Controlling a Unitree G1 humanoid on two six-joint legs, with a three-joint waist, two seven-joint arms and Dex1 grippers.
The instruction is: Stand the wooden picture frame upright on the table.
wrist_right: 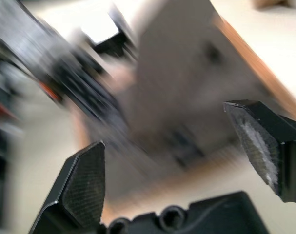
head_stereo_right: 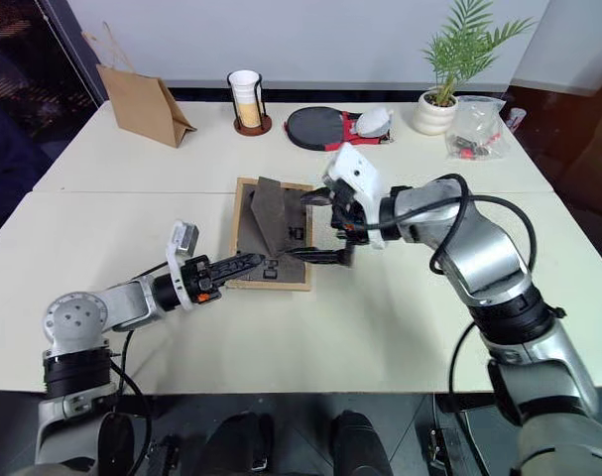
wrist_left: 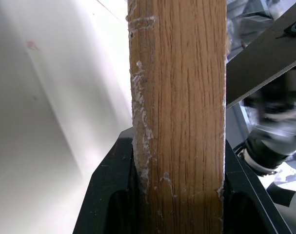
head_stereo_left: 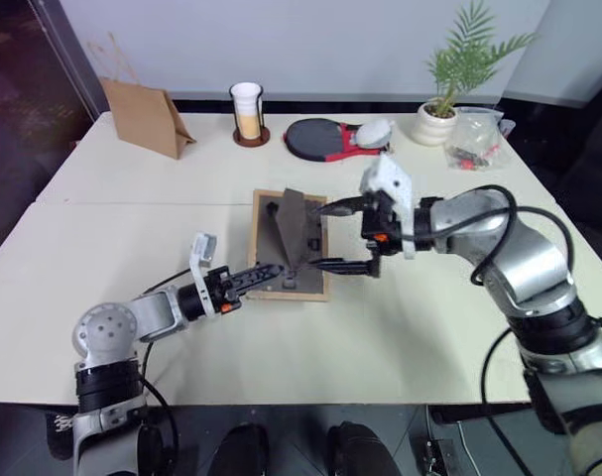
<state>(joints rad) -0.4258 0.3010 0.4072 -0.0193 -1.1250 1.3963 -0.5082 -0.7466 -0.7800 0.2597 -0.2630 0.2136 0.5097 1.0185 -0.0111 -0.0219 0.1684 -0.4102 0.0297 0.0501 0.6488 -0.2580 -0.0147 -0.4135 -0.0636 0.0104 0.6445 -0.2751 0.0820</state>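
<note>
Wooden picture frame [head_stereo_left: 289, 245] is near mid-bench [head_stereo_left: 400, 327], back panel up, fold-out stand [head_stereo_left: 293, 226] swung out and raised. Left gripper [head_stereo_left: 264, 272] is clenched on the frame's left wood edge, confirmed in the left wrist view. Right gripper [head_stereo_left: 342, 235] is spread wide just off the frame's right edge, grasping nothing.

Step in hand: stand deployed, frame not yet upright. Next move probably calls for tipping it up onto its bottom edge and stand, right gripper steadying; right wrist view is smeared, so contact there is unclear.

Containers: paper bag [head_stereo_left: 147, 117], contents hidden; cup holder [head_stereo_left: 248, 111] with stacked cups; pot [head_stereo_left: 436, 123] with plant; clear bag [head_stereo_left: 477, 137] with small items.
</note>
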